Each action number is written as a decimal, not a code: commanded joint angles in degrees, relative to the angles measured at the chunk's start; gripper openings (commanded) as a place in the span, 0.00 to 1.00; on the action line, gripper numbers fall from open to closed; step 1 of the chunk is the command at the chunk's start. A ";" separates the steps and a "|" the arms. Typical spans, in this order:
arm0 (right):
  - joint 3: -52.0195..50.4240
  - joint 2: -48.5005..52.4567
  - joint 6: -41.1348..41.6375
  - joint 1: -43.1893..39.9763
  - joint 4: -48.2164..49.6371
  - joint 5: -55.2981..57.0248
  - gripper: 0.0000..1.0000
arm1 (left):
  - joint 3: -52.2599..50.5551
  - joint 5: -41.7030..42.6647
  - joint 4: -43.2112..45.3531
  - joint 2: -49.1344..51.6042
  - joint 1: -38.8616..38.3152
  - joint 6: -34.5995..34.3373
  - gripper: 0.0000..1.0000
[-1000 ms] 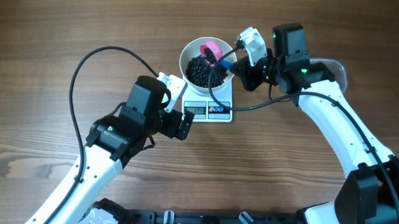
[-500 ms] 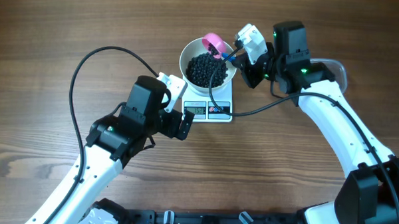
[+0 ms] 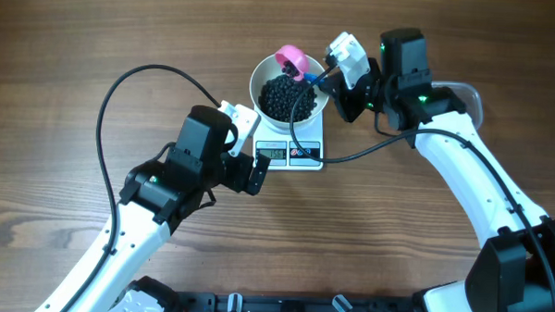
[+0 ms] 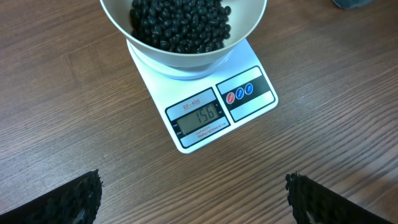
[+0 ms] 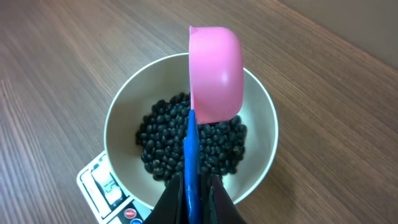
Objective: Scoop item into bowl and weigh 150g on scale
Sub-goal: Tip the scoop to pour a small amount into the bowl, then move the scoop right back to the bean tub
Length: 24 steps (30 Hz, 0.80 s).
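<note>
The white bowl (image 3: 258, 81) stands on the small white scale (image 3: 307, 157) and holds a heap of black beans (image 3: 284, 99). My right gripper (image 3: 325, 80) is shut on the blue handle of a pink scoop (image 3: 290, 59), which hangs over the bowl's far rim. In the right wrist view the gripper (image 5: 191, 186) pinches the handle, and the scoop's cup (image 5: 214, 74) shows its smooth outer side above the beans (image 5: 165, 146). My left gripper (image 3: 255, 170) stands open in front of the scale. In the left wrist view, the scale's display (image 4: 199, 116) reads 156 below the bowl (image 4: 186, 57).
A clear plastic tub (image 3: 471, 98) shows at the right, partly under the right arm. The right arm's black cable (image 3: 300, 115) crosses over the bowl and the scale. Bare wooden table (image 3: 96, 38) lies all around.
The right gripper has lifted the pink scoop off the beans and carried it toward the bowl's far rim. The left arm has not moved.
</note>
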 commanded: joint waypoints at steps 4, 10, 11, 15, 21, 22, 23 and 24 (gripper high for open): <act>0.33 -0.87 13.14 0.09 0.35 -2.32 0.04 | 0.07 0.87 0.15 -0.57 0.04 1.11 1.00; 0.33 -2.97 25.94 -2.54 1.27 -6.23 0.04 | 0.07 0.85 0.17 -0.57 0.04 1.11 1.00; 0.33 -3.67 25.94 -3.45 1.22 -6.19 0.04 | 0.07 0.87 0.15 -0.57 0.04 1.11 1.00; 0.33 -6.19 30.97 -8.00 1.14 -7.17 0.04 | 0.07 0.87 0.15 -0.57 0.04 1.11 1.00; 0.33 -9.68 31.47 -20.90 -2.78 -11.32 0.04 | 0.07 0.87 0.17 -0.57 0.04 1.11 1.00; 0.33 -10.16 31.39 -23.54 -4.04 -11.32 0.04 | 0.07 0.85 0.17 -0.57 0.04 1.11 1.00; 0.33 -10.58 30.71 -25.66 -5.29 -11.34 0.04 | 0.07 0.87 0.17 -0.57 0.04 1.11 1.00; 0.33 -11.17 27.89 -28.24 -7.52 -11.32 0.04 | 0.07 0.87 0.17 -0.57 0.04 1.11 1.00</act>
